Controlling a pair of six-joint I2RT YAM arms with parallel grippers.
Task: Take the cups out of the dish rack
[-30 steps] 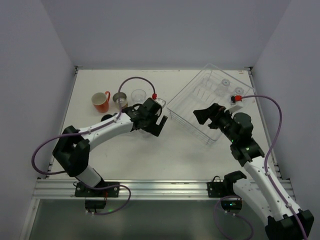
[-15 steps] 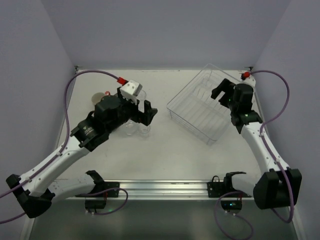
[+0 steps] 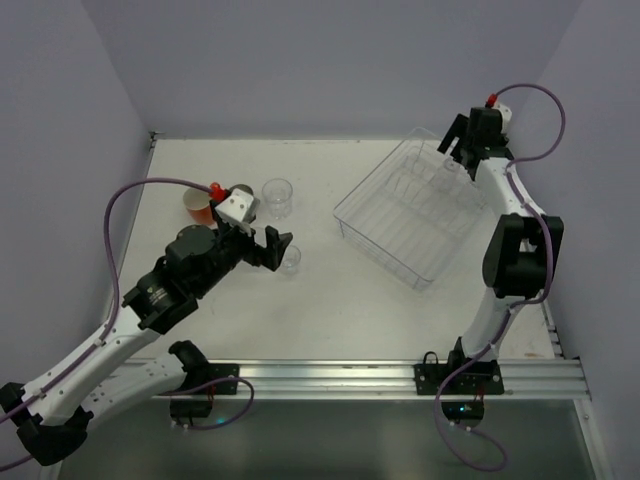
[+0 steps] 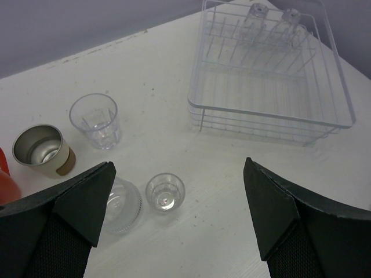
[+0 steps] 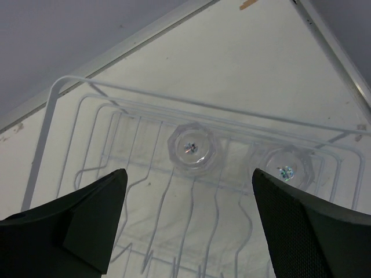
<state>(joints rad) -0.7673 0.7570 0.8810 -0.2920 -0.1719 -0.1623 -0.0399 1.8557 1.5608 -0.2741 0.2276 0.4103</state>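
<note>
The clear dish rack [image 3: 376, 249] lies at the back right. Two clear tumblers [image 5: 191, 146] [image 5: 285, 168] stand upside down at its far end. My right gripper [image 3: 456, 143] [image 5: 189, 172] hangs open above them, apart from both. On the left of the table stand an orange-red mug [image 3: 197, 206], a silver metal cup [image 4: 42, 149], a clear tumbler [image 4: 95, 120], a small clear cup [image 4: 165, 191] and an upturned clear cup [image 4: 122, 202]. My left gripper [image 3: 272, 245] [image 4: 178, 163] is open over the small cup, holding nothing.
The rack [image 4: 272, 119] sits askew, one corner near the back wall and right table edge. A metal rail [image 3: 330, 375] runs along the near edge. White walls close in the left, back and right sides.
The right arm has swung from the rack's near side up to its far corner. The left arm has risen, leaving the small clear cup in plain view on the table.
</note>
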